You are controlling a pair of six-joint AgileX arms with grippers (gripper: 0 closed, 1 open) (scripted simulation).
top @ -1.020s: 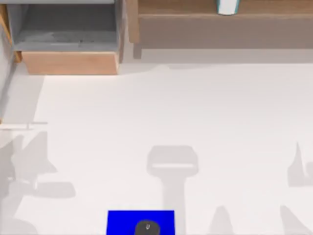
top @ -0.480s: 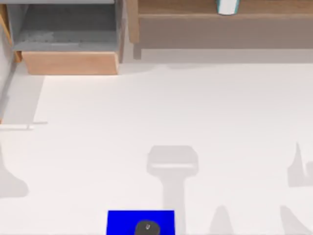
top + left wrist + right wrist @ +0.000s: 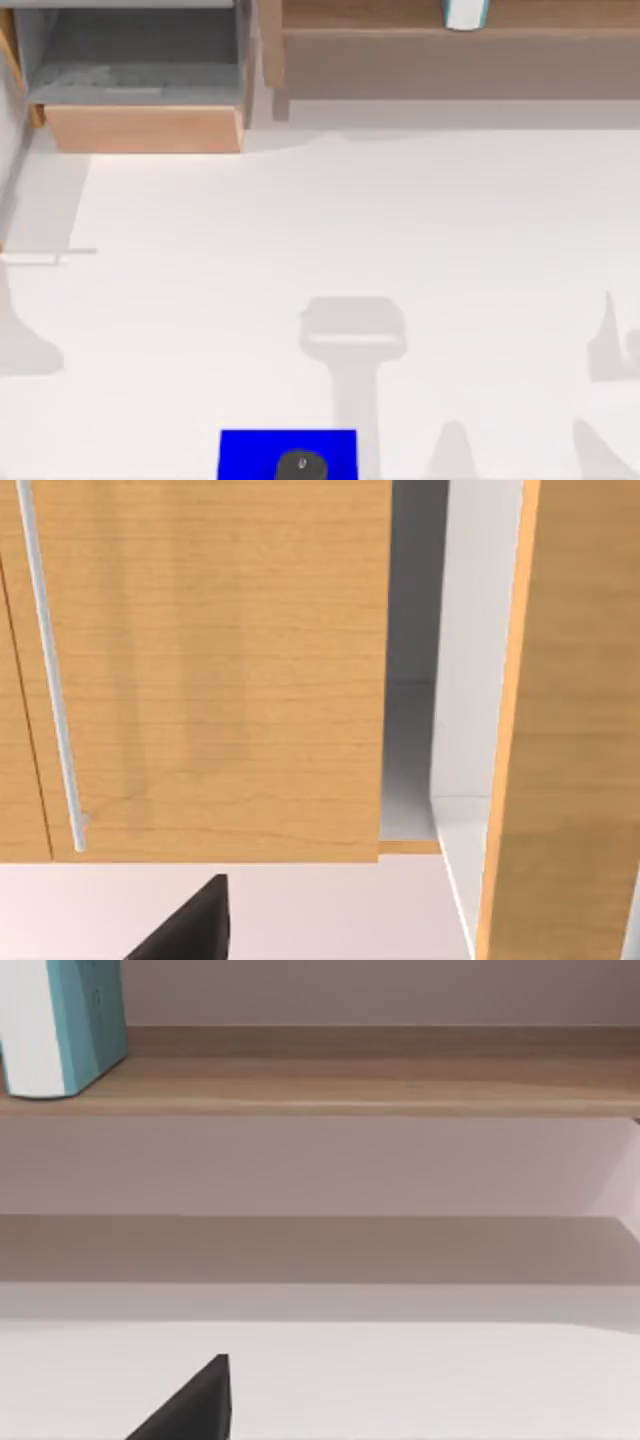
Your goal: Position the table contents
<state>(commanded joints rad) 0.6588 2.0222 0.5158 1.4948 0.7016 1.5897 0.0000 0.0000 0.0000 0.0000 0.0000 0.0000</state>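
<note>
A tiny dark grey round button-like piece (image 3: pixel 301 465) sits on a blue mat (image 3: pixel 250 452) at the front edge of the white table (image 3: pixel 400 220). The teal item with a white part (image 3: pixel 466 13) stands on the wooden shelf (image 3: pixel 520 20) at the back right; the right wrist view shows the teal item (image 3: pixel 60 1025) upright on the shelf board (image 3: pixel 380 1085). A dark piece of my left gripper (image 3: pixel 190 930) hangs in front of a wooden cabinet front (image 3: pixel 220 670). A dark piece of my right gripper (image 3: pixel 190 1408) hangs over the table, facing the shelf.
A wooden cabinet with an open door (image 3: pixel 140 90) stands at the back left. A thin silver handle (image 3: pixel 45 680) runs along the cabinet front, with an open gap (image 3: pixel 410 680) beside it. Arm shadows fall on the table's left edge, middle and right.
The large arm shadows on the table's left side have shrunk to one small patch at the left edge. The button, the mat and the teal item have not moved.
</note>
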